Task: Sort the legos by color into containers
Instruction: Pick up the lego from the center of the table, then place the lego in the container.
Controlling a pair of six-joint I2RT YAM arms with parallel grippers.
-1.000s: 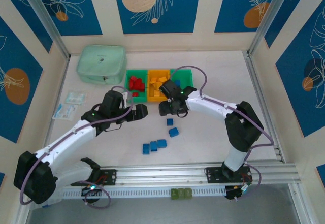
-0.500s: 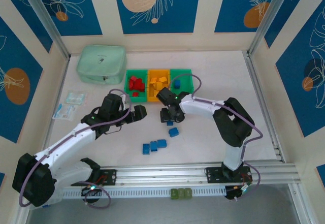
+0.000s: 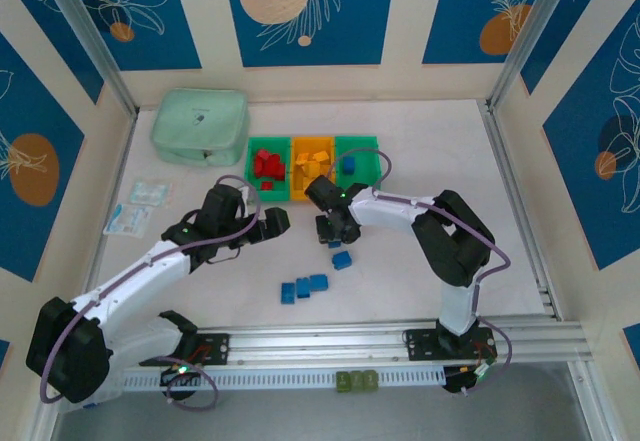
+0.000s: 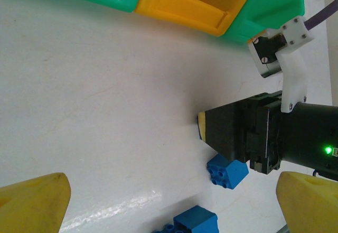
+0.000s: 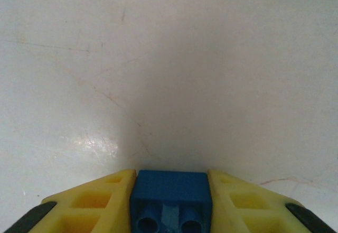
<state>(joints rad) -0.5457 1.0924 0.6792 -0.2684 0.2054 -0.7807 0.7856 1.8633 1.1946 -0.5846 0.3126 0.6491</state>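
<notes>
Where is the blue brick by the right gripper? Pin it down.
Right wrist view: the blue brick sits on the table between the fingers of the right gripper, just nearside of the bins.

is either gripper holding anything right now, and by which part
The right gripper pinches a blue brick by its two opposite side faces. The left gripper is open and holds nothing.

Overhead view evenly bright and sharp. Right wrist view — broad grey shadow on the table (image 5: 237, 43) ahead of the right fingers (image 5: 90, 204); blue lego (image 5: 170, 193) between them slightly soft. Left wrist view — left fingers (image 4: 31, 204) blurred, glossy streak between them.
</notes>
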